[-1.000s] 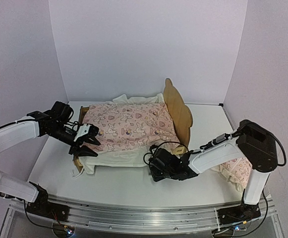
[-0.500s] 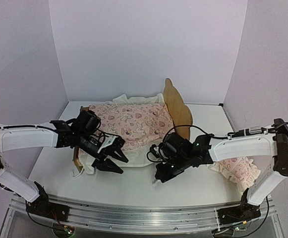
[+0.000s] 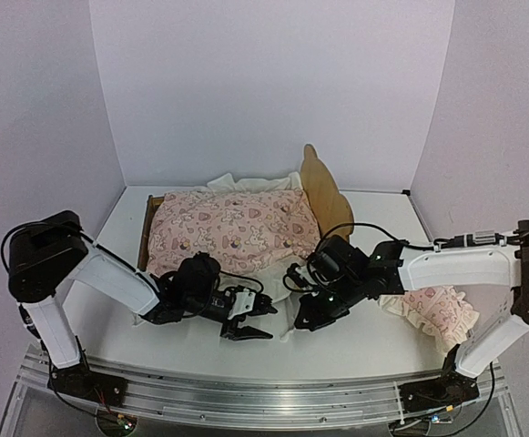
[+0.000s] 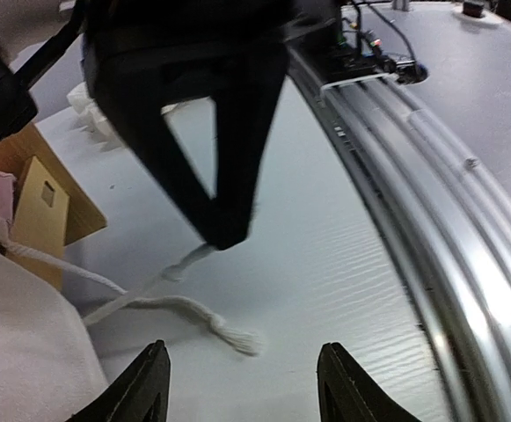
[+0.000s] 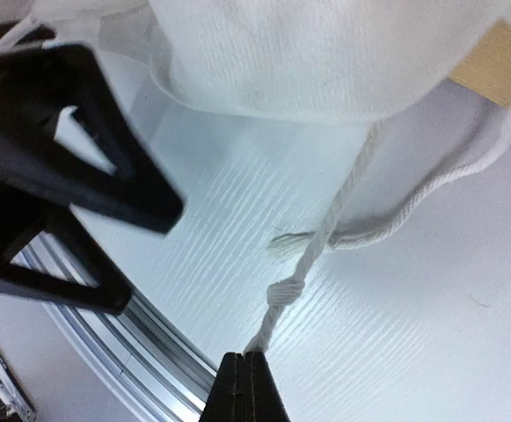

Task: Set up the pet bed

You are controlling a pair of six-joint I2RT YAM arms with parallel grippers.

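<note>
The left gripper [image 4: 246, 391] stood with its jaws apart at 6 o'clock above the table [image 4: 325, 255]. From 12 o'clock, the right gripper [image 4: 224, 236] pinched a white cord [image 4: 149, 303] that ran toward white cloth [image 4: 13, 352] at 8 o'clock, below the pet bed [image 4: 42, 207].

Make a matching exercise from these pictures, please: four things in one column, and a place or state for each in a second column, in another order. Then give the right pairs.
Things
1. pink heart-print quilt
2. ruffled pink pillow
3. white twisted cord
4. left gripper

Places or states
A. open, gripping nothing
B. pinched in the shut right gripper
C. spread on the pale-wood pet bed
D. on the white table, right of the bed

Pairs: 1-C, 2-D, 3-B, 4-A
</note>
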